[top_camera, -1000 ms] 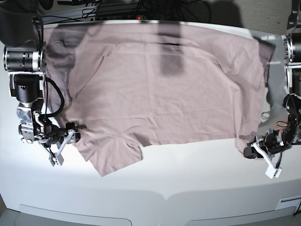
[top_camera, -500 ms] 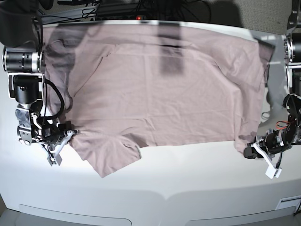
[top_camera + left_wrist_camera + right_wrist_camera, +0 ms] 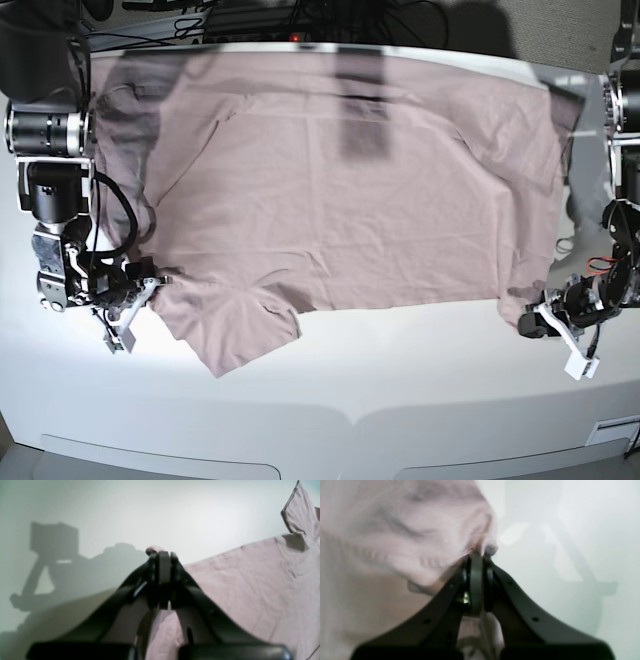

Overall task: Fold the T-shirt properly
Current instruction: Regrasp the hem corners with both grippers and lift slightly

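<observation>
The large dusty mauve-pink short-sleeved T-shirt (image 3: 350, 190) of thin soft fabric lies spread flat across the white table (image 3: 400, 380), covering the far half from nine o'clock to three o'clock, with one sleeve flap hanging toward seven o'clock. The right gripper (image 3: 150, 290), at the nine o'clock edge of the base view, has its black jaws pressed together on a bunched fold of the cloth, seen close in the right wrist view (image 3: 477, 555). The left gripper (image 3: 527, 318), at the four o'clock corner, is likewise clamped on the garment's hem; the left wrist view shows pink fabric pinched at its tip (image 3: 162, 555) and draping below
</observation>
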Tool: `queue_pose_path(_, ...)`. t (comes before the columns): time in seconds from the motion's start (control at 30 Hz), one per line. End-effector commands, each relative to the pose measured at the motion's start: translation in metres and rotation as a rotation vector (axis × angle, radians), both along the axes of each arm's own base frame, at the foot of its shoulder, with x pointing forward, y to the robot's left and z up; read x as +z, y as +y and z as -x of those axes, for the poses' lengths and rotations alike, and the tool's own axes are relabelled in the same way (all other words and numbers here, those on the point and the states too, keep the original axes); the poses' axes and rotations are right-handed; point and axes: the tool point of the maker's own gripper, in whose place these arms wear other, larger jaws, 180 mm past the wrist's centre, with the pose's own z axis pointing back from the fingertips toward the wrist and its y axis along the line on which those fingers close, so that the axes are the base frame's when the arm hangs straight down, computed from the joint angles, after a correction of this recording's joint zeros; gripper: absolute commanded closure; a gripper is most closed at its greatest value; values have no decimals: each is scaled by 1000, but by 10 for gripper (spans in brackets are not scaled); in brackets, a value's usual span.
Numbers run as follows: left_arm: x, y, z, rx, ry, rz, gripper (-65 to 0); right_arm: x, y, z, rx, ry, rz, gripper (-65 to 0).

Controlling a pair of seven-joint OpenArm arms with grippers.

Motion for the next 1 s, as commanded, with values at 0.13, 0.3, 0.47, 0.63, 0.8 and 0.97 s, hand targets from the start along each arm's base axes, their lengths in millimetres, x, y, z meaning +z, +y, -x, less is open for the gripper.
queue_pose_path(0.13, 28, 6, -17, 7, -84, 1, 0, 45, 2, -35, 34, -139, 17, 0)
queue_pose_path(0.3, 29, 9, -19, 11, -105, -18, 0, 62, 8, -44, 66, -198, 31, 0)
queue_pose_path(0.47, 25, 11, -17, 12, -108, -35, 0, 68, 11, -43, 99, -224, 44, 0)
queue_pose_path(0.63, 15, 5, -3, -6, -117, -43, 0, 63, 15, -33, 124, -231, 57, 0)
queue_pose_path(0.8, 17, 1, 11, -31, -151, -139, 0, 67, 19, -20, 173, -268, 94, 0)
queue_pose_path(0.97, 28, 0, 19, -59, -159, -232, 0, 78, 6, -11, 191, -292, 145, 0)
